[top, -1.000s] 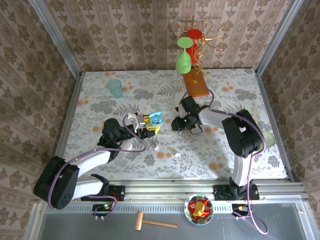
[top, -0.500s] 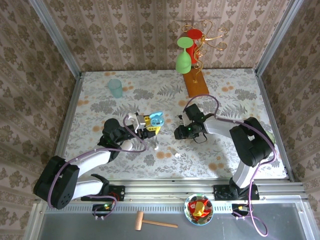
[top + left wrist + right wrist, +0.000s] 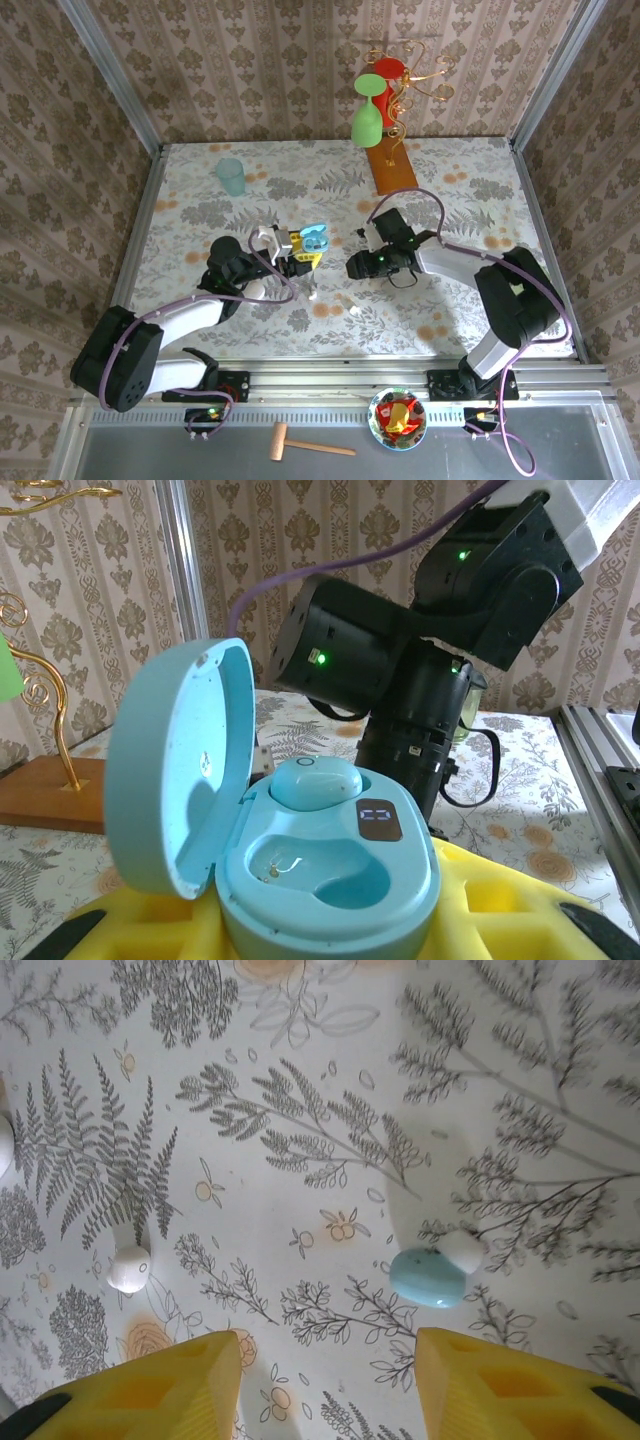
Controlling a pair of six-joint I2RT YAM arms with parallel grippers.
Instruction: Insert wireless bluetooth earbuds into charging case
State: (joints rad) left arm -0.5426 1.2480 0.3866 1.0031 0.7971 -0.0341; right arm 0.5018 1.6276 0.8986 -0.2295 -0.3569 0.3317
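left fingers: hold open pale blue plastic case, one blue bud sitting inside | right fingers: wide apart, over small pale blue bud on desk

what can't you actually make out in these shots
Left wrist: the base of the charging case is cut off by the bottom edge, so how the jaws clamp it is hidden.
Right wrist: a white object is cut by the left edge, unidentifiable.
Right wrist: unclear whether the white piece is part of the pale blue earbud or separate.
Top view: the white speck on the table is too small to identify.
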